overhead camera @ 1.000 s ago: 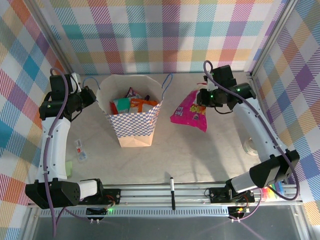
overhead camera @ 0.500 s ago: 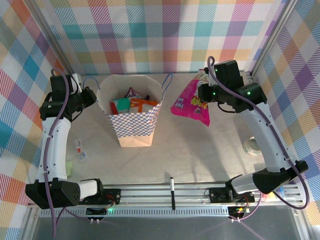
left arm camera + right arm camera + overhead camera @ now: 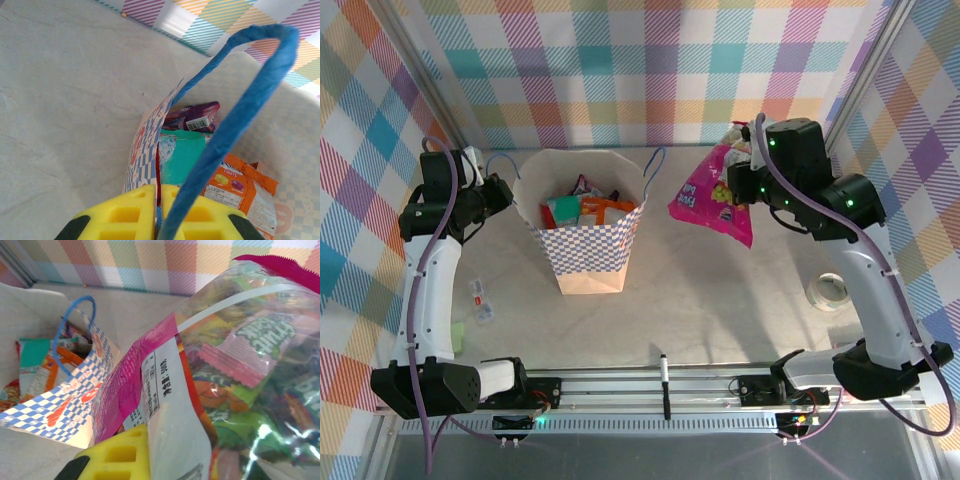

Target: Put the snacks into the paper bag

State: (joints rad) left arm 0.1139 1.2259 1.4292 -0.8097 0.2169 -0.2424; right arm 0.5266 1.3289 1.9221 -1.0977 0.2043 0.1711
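- So the left wrist cam catches the teal packet (image 3: 182,157), purple packet (image 3: 192,116) and orange packet (image 3: 235,187) inside the bag (image 3: 147,135); from overhead they're a jumble.
- Left gripper (image 3: 156,212) is pinched together on the bag's rim.
- Right arm bends inward, right gripper (image 3: 740,185) clamped on the pink packet (image 3: 712,200), right of the bag.

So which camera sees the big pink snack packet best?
The top external view: nearly the whole pink packet hangs from the right gripper, off to the side of the paper bag. The right wrist view is too close and crops it.
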